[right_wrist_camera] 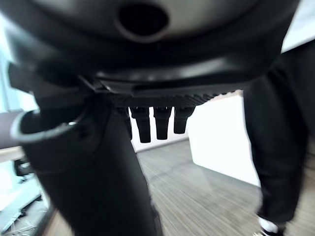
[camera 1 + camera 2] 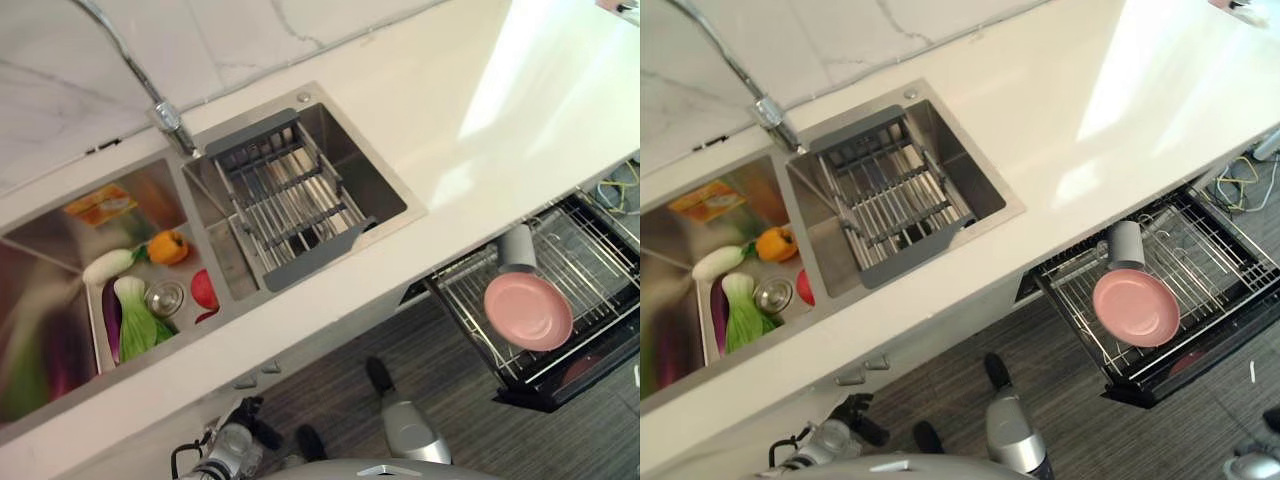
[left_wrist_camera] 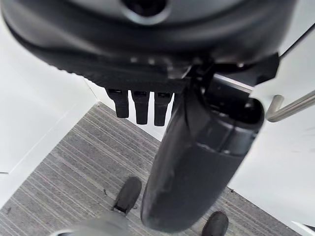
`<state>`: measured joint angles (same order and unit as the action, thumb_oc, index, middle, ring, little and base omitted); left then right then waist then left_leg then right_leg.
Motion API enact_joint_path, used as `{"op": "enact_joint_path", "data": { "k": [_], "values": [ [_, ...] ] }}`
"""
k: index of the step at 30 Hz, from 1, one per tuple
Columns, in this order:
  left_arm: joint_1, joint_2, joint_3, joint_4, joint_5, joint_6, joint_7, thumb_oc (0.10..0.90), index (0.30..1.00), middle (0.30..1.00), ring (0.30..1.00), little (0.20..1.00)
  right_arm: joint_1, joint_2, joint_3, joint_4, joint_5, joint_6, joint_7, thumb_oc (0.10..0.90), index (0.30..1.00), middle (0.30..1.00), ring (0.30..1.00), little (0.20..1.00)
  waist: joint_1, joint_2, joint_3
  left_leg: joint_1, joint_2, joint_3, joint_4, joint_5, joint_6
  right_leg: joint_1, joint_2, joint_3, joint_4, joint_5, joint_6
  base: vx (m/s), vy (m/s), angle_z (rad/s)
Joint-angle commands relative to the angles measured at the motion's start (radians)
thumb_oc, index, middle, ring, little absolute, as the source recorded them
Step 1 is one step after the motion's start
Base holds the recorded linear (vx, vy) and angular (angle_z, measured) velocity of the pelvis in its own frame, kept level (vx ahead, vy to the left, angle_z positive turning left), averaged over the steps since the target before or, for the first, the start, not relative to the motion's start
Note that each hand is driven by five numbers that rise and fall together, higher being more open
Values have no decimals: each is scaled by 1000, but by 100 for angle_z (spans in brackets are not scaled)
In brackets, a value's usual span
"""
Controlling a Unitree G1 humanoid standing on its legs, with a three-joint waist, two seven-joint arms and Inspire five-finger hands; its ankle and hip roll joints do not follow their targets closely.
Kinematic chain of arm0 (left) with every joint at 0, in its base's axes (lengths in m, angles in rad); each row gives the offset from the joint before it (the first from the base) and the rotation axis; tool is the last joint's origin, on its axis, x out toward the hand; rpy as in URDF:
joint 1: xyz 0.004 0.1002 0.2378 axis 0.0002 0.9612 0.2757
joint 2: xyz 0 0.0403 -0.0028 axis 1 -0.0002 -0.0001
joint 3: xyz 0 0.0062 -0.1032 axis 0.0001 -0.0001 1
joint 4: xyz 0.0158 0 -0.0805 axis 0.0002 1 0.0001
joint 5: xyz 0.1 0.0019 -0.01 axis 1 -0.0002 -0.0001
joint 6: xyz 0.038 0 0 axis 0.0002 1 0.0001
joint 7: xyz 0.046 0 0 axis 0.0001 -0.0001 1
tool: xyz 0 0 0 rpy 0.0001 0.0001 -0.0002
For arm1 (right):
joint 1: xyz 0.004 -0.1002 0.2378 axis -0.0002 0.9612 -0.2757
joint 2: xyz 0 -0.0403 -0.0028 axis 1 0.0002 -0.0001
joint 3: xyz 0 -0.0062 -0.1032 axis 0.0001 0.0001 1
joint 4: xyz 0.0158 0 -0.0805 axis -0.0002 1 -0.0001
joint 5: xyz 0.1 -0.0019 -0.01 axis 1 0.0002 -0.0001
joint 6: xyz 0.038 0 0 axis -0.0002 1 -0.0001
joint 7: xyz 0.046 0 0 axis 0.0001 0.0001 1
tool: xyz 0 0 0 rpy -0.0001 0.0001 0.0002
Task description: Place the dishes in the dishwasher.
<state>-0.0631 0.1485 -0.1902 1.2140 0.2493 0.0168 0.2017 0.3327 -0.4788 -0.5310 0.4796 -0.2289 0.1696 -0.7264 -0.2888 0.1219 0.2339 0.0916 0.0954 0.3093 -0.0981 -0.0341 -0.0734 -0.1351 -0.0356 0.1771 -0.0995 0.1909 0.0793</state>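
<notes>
A pink plate point(image 2: 528, 311) lies flat in the pulled-out wire rack point(image 2: 590, 250) of the dishwasher, below the counter at the right. A grey cup point(image 2: 517, 247) stands in the same rack just behind the plate. My left hand point(image 3: 197, 162) hangs low over the grey floor beside a white cabinet front, its fingers point(image 3: 141, 105) straight and holding nothing. My right hand point(image 1: 98, 172) is held out level over the floor, with straight fingers point(image 1: 157, 123) and nothing in it. Both hands are well away from the rack.
A white counter point(image 2: 450, 120) holds a double steel sink. Its right basin has a grey drain rack point(image 2: 290, 200); the left basin point(image 2: 60, 250) holds toy vegetables, among them an orange pepper point(image 2: 167, 246). A tap point(image 2: 170, 120) rises behind. A person's dark trouser leg point(image 1: 275, 147) stands close by.
</notes>
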Motion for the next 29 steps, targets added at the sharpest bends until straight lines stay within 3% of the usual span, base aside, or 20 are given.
{"op": "enact_joint_path", "data": {
  "k": [1,8,13,23,25,26,29],
  "values": [
    [-35,61,-11,45,26,0,6,800,900,900,900,900,-47,-27,-48,18,78,-68,-98,400,300,300,300,300,21,-32,10,6,-29,-20,12,-18,6,61,-11,5,65,-168,45,-15,30,-5],
    [-34,47,-37,40,21,-4,3,800,900,900,900,900,-162,-9,106,61,87,-103,-52,400,300,300,300,300,38,9,26,6,-38,-34,12,-14,9,68,-23,-10,69,-174,45,-6,10,0],
    [-33,36,-102,-39,-23,-53,-30,800,900,900,900,900,-354,-54,297,22,1,-112,10,400,300,300,300,300,95,35,21,18,-45,-63,11,-14,9,114,-40,-45,53,-182,44,16,-17,13],
    [-33,59,-174,-120,-80,-90,-78,800,900,900,900,900,-582,-156,504,181,-39,-136,141,400,300,300,300,300,195,11,-23,28,-50,-161,11,-1,-1,206,-65,-164,23,-203,40,19,-56,41],
    [-33,59,-183,-122,-82,-93,-79,800,900,900,900,900,-597,-159,534,213,-42,-148,166,551,526,526,526,526,213,3,-28,23,-51,-181,11,4,-4,215,-68,-189,23,-206,39,-6,-63,60],
    [-30,57,-179,-119,-99,-96,-81,800,900,900,900,900,-596,-138,561,265,-10,-171,200,800,900,900,900,900,230,-6,-32,18,-53,-203,11,9,-6,224,-70,-214,22,-207,37,-13,-49,63],
    [-30,57,-175,-115,-102,-97,-84,800,900,900,900,900,-592,-127,584,303,-5,-175,225,800,900,900,900,900,232,-12,-35,15,-53,-213,11,12,-8,228,-72,-227,21,-208,36,-6,-32,36]
  ]
}}
